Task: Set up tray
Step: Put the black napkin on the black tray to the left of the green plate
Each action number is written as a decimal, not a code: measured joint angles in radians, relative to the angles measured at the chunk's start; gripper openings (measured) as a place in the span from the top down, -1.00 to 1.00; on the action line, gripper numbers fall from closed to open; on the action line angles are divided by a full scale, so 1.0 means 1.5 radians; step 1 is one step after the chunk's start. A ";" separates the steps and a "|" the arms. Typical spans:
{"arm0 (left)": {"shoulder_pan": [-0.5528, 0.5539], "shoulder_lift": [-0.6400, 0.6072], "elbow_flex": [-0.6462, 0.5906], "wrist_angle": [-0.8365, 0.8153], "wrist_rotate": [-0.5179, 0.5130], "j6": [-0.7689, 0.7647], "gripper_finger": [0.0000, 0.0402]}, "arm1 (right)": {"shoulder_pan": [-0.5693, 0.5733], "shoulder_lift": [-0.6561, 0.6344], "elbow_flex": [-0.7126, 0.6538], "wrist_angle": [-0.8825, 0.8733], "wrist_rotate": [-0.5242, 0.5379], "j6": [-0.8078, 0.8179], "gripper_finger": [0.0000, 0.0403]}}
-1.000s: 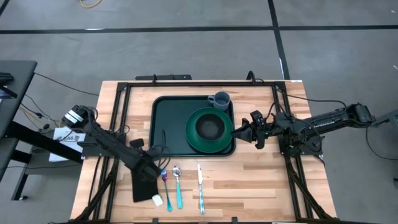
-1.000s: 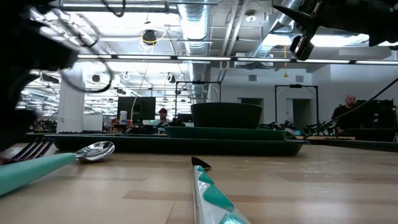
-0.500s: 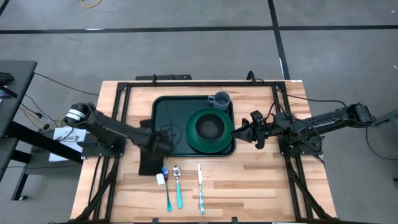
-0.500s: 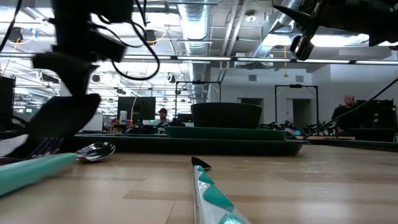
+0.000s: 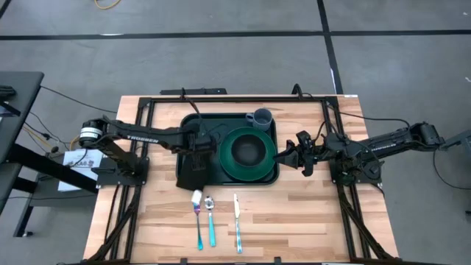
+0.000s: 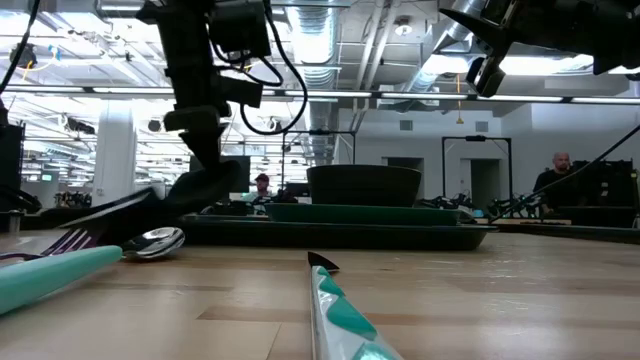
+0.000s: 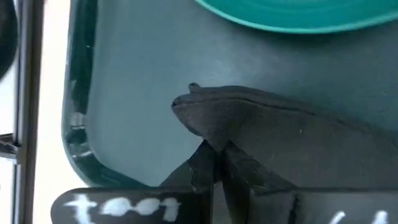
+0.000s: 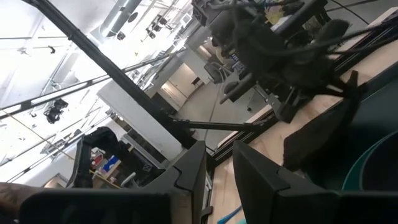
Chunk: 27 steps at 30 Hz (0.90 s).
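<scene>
The dark green tray (image 5: 218, 122) lies at the table's middle and carries a green plate (image 5: 228, 163) with a dark bowl (image 5: 249, 150) in it and a grey mug (image 5: 260, 118). My left gripper (image 5: 197, 144) is over the tray's left part, shut on a black napkin (image 5: 192, 169). The napkin also shows in the low view (image 6: 205, 187) and in the left wrist view (image 7: 280, 134). A small white tag (image 5: 196, 197) lies at the napkin's trailing end. My right gripper (image 5: 285, 154) is open and holds nothing; it hangs in the air beside the plate's right edge. My left gripper pinches a bunched fold (image 7: 210, 138) of the black napkin between its two fingers, from above, pointing down. The napkin hangs slack below the fingers. It drapes over the tray's near left rim (image 5: 184, 180), and its trailing end (image 6: 100, 208) reaches the table.
A fork (image 5: 199, 224), a spoon (image 5: 210, 219) and a knife (image 5: 237, 221), all with teal handles, lie side by side on the wood in front of the tray. Black frame rails (image 5: 140, 147) run along the table's left, right and far sides.
My left gripper has swung from the table's near left toward the far edge and to the right, and now stands over the tray's left part. The napkin has come with it, its lower end and white tag dragged across the table toward the tray.
</scene>
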State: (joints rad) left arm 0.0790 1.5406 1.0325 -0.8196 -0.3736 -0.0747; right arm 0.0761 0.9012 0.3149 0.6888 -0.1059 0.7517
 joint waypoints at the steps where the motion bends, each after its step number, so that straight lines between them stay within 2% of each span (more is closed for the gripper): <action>1: 0.013 0.000 0.000 0.004 0.001 0.008 1.00 | 0.000 0.000 0.000 0.000 0.001 0.000 0.63; 10: 0.101 0.015 0.000 0.030 0.021 0.107 1.00 | 0.000 0.000 0.000 0.000 0.001 0.000 0.63; 16: 0.113 0.057 0.001 0.061 0.012 0.155 1.00 | -0.001 0.000 0.003 0.002 0.001 0.005 0.63; 27: 0.123 0.066 0.000 0.109 0.001 0.203 1.00 | -0.006 0.000 0.004 0.000 0.001 0.006 0.63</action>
State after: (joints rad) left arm 0.2640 1.6398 1.0325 -0.6566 -0.3717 0.2302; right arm 0.0677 0.9009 0.3214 0.6891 -0.1040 0.7612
